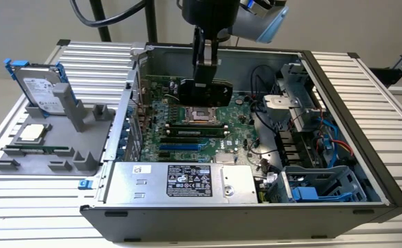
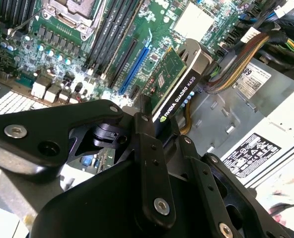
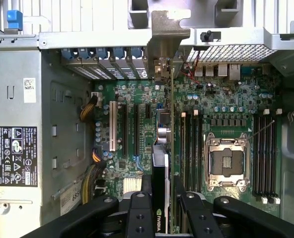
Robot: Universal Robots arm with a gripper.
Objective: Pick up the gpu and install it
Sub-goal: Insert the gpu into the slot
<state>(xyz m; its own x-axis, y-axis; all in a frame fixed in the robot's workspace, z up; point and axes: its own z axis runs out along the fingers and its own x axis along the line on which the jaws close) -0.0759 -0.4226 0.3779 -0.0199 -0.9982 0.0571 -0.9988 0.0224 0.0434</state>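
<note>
Currently the gripper (image 1: 202,88) is clamping the gpu (image 1: 208,94) edge-on, holding it above the motherboard (image 1: 187,121) inside the open case (image 1: 338,93). Judgement: bracket (image 3: 168,37) should be staying aligned with the rear slot opening, card square over its slot (image 3: 137,131). Arm is reaching straight down from above

A plain pale wall (image 1: 35,20) stands at the far side. A ribbed white metal table (image 1: 386,103) fills the scene under even, soft light.
</note>
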